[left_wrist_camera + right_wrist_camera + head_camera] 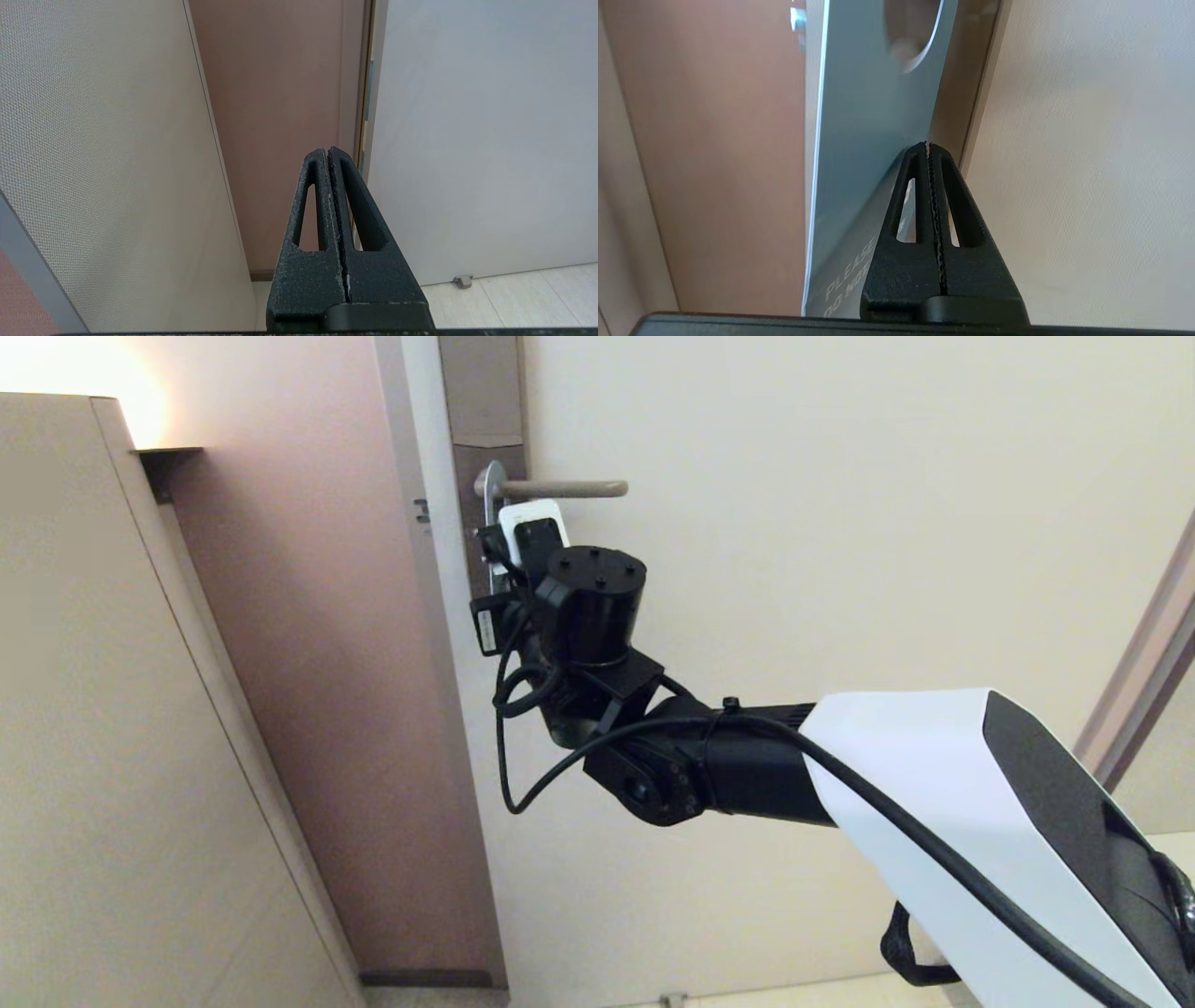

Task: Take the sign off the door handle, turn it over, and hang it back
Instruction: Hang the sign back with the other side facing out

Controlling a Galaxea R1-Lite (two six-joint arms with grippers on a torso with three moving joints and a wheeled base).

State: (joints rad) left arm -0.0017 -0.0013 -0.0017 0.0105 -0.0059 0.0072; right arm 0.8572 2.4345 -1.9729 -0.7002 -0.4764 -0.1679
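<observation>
Right claw (928, 145), closed, meets the sign (868, 140)'s blue face, unseen overhead.

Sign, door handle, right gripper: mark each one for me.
sign (859, 121), right wrist view, on its blue face below the oval hole.
door handle (569, 489), head view, middle of the lever.
right gripper (928, 145), right wrist view, at the shut fingertips on the sign's edge.

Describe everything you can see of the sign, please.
The sign is a thin, flat card. The right wrist view shows its blue face with white words "PLEASE DO NOT" and a rounded hole near its far end. The head view shows only a white, rounded end just below the handle. The shut right gripper pinches its edge. Whether it hangs on the handle is hidden.
</observation>
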